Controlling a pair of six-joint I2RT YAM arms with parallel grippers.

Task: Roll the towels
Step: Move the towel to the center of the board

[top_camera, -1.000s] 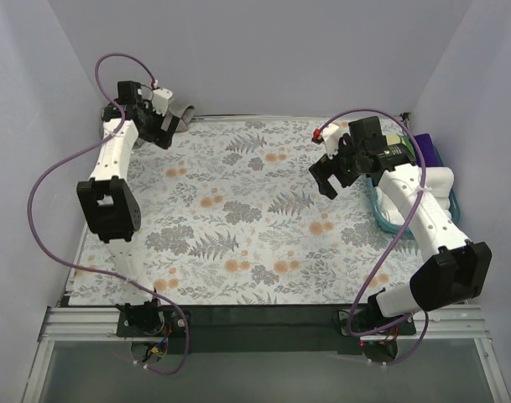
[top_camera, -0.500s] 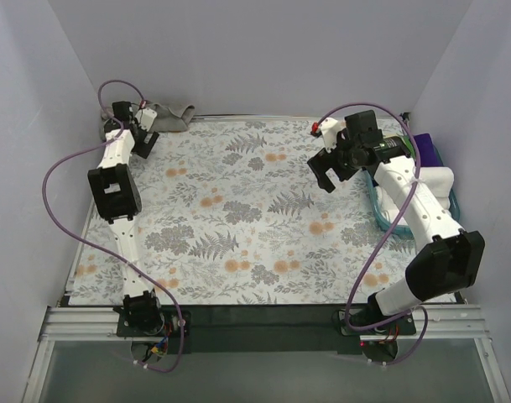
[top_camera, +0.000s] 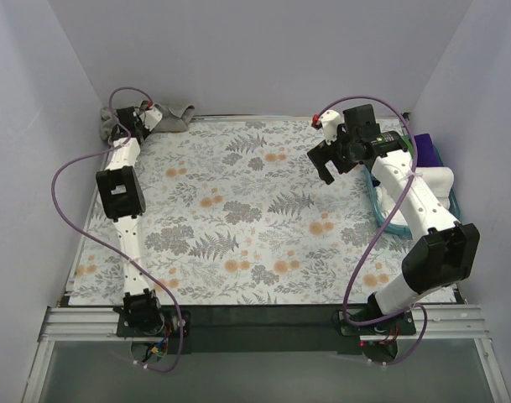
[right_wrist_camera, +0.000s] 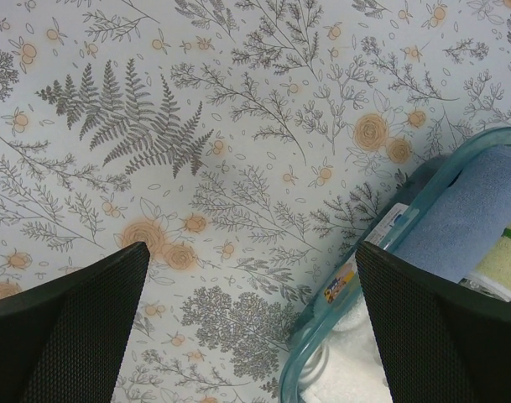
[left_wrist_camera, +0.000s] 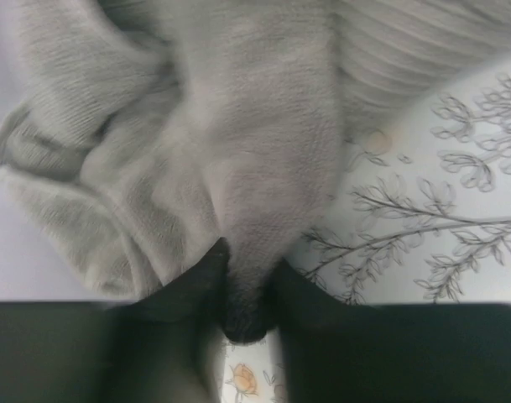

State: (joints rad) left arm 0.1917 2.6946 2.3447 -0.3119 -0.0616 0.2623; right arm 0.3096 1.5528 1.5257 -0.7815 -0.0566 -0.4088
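A crumpled grey-brown towel (top_camera: 169, 117) lies bunched at the table's far left corner. My left gripper (top_camera: 143, 118) is stretched out to it. In the left wrist view the grey towel (left_wrist_camera: 196, 143) fills most of the frame, and a fold of it is pinched between the two black fingers of my left gripper (left_wrist_camera: 245, 290). My right gripper (top_camera: 333, 159) hangs open above the floral covering at the far right, beside the bin. In the right wrist view its fingers (right_wrist_camera: 79, 319) stand wide apart with nothing between them.
A clear teal bin (top_camera: 388, 206) at the right edge holds rolled towels: white (top_camera: 437, 180), blue (right_wrist_camera: 473, 220) and a pale green one (right_wrist_camera: 505, 264). The floral-print covering (top_camera: 255, 218) spans the table. Walls close in at the back and on both sides.
My left arm has reached further into the far left corner and its jaws have closed on a fold of the grey towel. The right arm has drifted slightly back and stays open.
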